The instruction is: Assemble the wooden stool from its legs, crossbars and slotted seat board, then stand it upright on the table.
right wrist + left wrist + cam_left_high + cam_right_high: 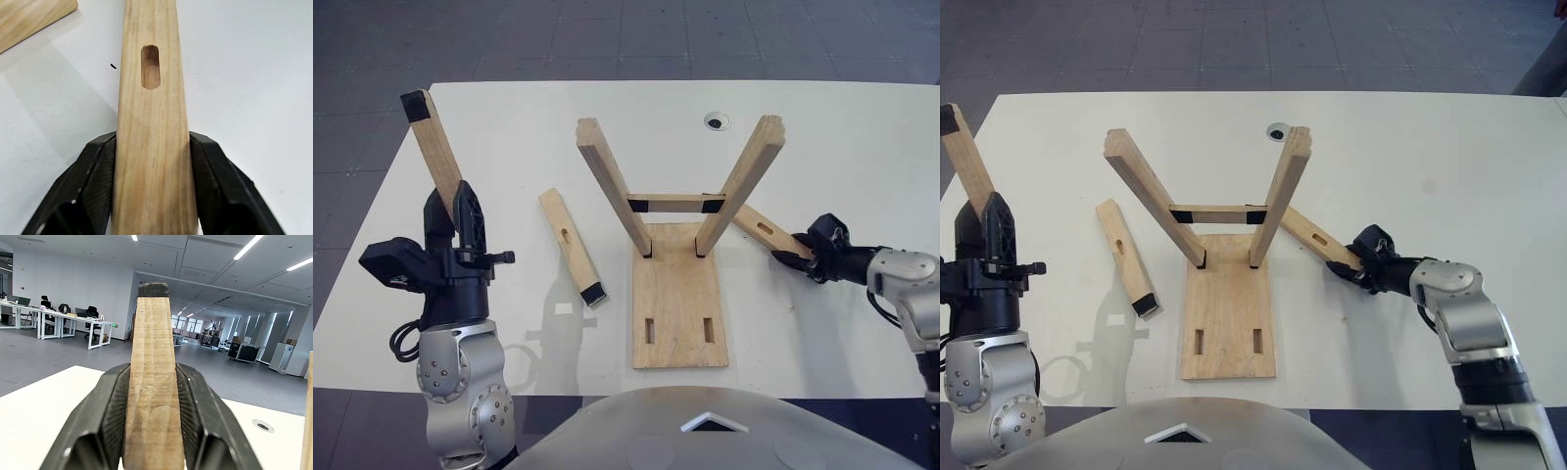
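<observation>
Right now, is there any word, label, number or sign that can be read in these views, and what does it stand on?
No text can be read anywhere.
Seat board, crossbar, loose leg: bare wood, no print.
Raised leg in the left fingers, slotted leg in the right fingers: no print.
Small green sign on a far desk, left wrist view: too small to read.

You have no text, number, label or brand to read on the white surface (822, 323) or on anything lying on it. A small green sign (114, 325) far off in the room behind is too small to make out
</observation>
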Robot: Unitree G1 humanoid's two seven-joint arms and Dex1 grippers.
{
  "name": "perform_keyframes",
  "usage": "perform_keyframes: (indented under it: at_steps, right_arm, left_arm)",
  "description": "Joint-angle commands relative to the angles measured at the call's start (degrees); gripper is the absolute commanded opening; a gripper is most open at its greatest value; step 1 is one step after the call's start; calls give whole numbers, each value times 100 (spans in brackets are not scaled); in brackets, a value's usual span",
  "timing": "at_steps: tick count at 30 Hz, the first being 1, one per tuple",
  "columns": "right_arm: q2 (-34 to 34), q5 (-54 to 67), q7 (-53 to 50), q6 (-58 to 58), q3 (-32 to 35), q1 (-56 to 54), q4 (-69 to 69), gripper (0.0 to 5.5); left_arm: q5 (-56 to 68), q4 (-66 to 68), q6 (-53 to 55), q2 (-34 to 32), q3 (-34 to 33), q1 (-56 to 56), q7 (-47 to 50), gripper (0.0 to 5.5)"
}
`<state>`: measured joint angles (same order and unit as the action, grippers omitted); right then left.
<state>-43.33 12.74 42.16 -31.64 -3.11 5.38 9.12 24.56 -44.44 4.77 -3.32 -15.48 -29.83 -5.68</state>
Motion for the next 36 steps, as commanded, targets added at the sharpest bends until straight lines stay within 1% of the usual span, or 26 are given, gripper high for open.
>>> perform_keyframes:
  at_steps: [1, 6, 10, 12, 16, 19, 23, 24, 31, 32, 36]
  right_arm:
    - [677, 36, -1200, -1985, 33, 1885, 1144, 204]
    - [1208, 144, -2104, -2599, 293, 2872, 2257, 204]
    - [1609, 118, -2661, -2780, 303, 3222, 2637, 204]
    - [1915, 161, -2940, -2923, 398, 3374, 2801, 204]
    - [2270, 81, -3375, -3012, 687, 3402, 2893, 204]
    - [2359, -50, -3563, -2903, 878, 3306, 2712, 204]
    - [2422, -46, -3608, -2921, 902, 3271, 2695, 204]
    - [2455, -36, -3621, -2931, 919, 3262, 2716, 241]
    - [2363, 102, -3519, -3100, 1073, 2910, 3144, 371]
    - [2342, 130, -3489, -3156, 1115, 2834, 3217, 397]
    - [2374, 320, -3393, -3544, 1380, 2498, 3641, 472]
  left_arm:
    - [-4, -198, 172, -2, 64, -165, 95, 133]
    - [-174, -253, 417, -58, 84, -258, 227, 133]
    - [-222, -317, 531, -40, 52, -335, 296, 133]
    - [-232, -330, 611, -73, 38, -335, 321, 133]
    - [-236, -338, 655, -73, 18, -379, 353, 133]
    - [-249, -347, 713, -80, 25, -360, 362, 133]
    - [-290, -386, 782, -62, 44, -359, 346, 133]
    - [-296, -396, 799, -61, 48, -360, 344, 133]
    - [-364, -406, 869, -37, 137, -333, 355, 133]
    - [-380, -401, 876, -33, 158, -323, 357, 133]
    - [-438, -381, 903, -19, 212, -292, 359, 133]
